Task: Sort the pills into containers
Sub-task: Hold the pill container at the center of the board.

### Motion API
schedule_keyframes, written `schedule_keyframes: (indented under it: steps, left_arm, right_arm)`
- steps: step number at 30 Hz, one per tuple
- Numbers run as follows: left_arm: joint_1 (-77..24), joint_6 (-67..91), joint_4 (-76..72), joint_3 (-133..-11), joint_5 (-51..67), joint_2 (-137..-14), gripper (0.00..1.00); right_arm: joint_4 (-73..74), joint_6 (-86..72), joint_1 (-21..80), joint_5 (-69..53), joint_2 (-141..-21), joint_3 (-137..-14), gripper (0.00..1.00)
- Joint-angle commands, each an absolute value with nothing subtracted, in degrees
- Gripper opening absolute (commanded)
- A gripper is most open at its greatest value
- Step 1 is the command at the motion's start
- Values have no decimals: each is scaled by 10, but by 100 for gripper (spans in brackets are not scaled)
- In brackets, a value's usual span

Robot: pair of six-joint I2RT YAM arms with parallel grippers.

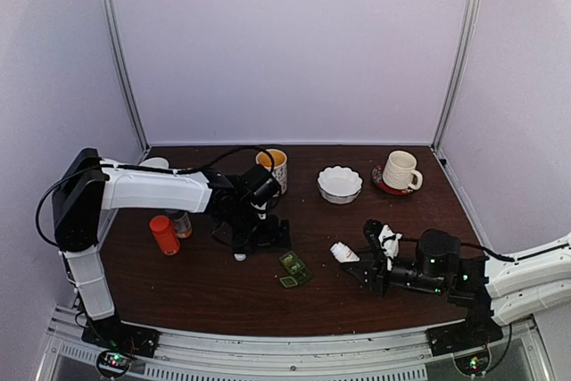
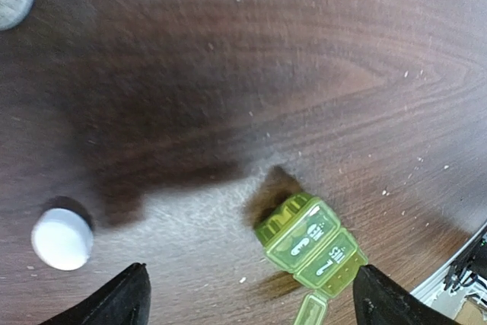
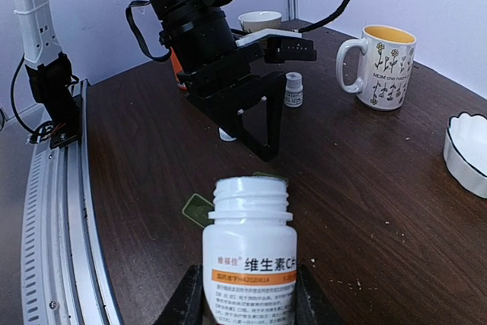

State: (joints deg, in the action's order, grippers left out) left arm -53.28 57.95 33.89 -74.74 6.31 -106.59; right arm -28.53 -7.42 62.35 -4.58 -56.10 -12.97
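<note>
Near the middle of the dark brown wooden worktop (image 1: 205,296) lies the small translucent green plastic pill box (image 1: 293,268). It lies flat between the two arms and neither touches it. The left fingers (image 2: 122,298) are released and spread wide above the worktop with nothing between them. The right fingers (image 3: 308,302) are clenched on the lower body of a white plastic bottle (image 3: 249,264) with an orange label, which is tilted and uncapped.

Handling, as judged:
- **Pill box:** It looks light, stiff, thin-walled and smooth, so it is likely to skid if nudged. The hinged lids look like the weak part. Hold should be across the long walls of the body, never by a lid.
- **White plastic bottle:** It looks light and rigid. With the mouth open it will spill once tipped far enough, so a mid-body hold suits it.

Count:
- **Pill box:** one. Two lids are shut, and a third flap appears open at the near end.
- **Loose pills:** none seen.
- **Bottles:** three certain. These are the held one, an orange cylindrical bottle (image 1: 163,234) to the left, and a small bottle (image 1: 181,223) just beside it. Whether the small white vial (image 3: 293,89) is a fourth cannot be told.
- **Loose round white cap (image 2: 62,239):** one.
- **Mugs:** two at the far side. One is a flowered mug with a yellow interior (image 1: 275,167); the other is a cream mug (image 1: 401,170) on a red saucer.
- **White scalloped bowl (image 1: 340,184):** one, between the mugs.
</note>
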Motion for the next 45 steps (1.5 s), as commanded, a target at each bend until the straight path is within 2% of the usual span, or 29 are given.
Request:
schedule_keyframes:
  steps: [1, 7, 11, 15, 18, 23, 26, 30, 33, 36, 38, 40, 42, 45]
  left_arm:
    - [-555, 612, 311, -765, 94, -1084, 96]
    - [-569, 696, 323, -791, 116, -1122, 93]
    - [-577, 740, 324, -803, 120, -1147, 88]
    - [-577, 757, 324, -825, 122, -1169, 87]
    - [-577, 773, 345, -853, 122, -1187, 80]
    - [-577, 781, 373, -880, 117, -1209, 78]
    - [-576, 793, 369, -876, 116, -1213, 68]
    - [-576, 800, 370, -882, 111, -1218, 67]
    - [-574, 806, 378, -884, 103, -1222, 57]
    - [-572, 809, 380, -885, 105, -1230, 56]
    - [-571, 810, 380, -887, 106, -1233, 50]
    - [-571, 810, 380, -890, 106, -1236, 49]
    - [-571, 810, 380, -891, 106, -1237, 38]
    - [-571, 811, 382, -890, 108, -1238, 36]
  right_arm:
    - [-349, -90, 633, -66, -604, -149, 14]
    - [-383, -91, 640, -67, -634, -147, 13]
    - [-386, -90, 643, -72, -647, -148, 13]
    - [-389, -88, 645, -70, -649, -146, 13]
    - [-390, -88, 646, -70, -649, -143, 13]
    - [-390, -91, 647, -73, -651, -138, 13]
    - [-395, -96, 649, -77, -655, -135, 13]
    - [-395, -97, 653, -76, -658, -134, 13]
    - [-391, -97, 656, -77, -661, -134, 13]
    - [-388, -97, 659, -78, -668, -138, 13]
    - [-390, -99, 662, -80, -673, -139, 13]
    - [-394, -102, 664, -79, -680, -140, 13]
    - [-400, -104, 666, -80, -686, -140, 13]
    - [-407, -108, 669, -82, -698, -140, 13]
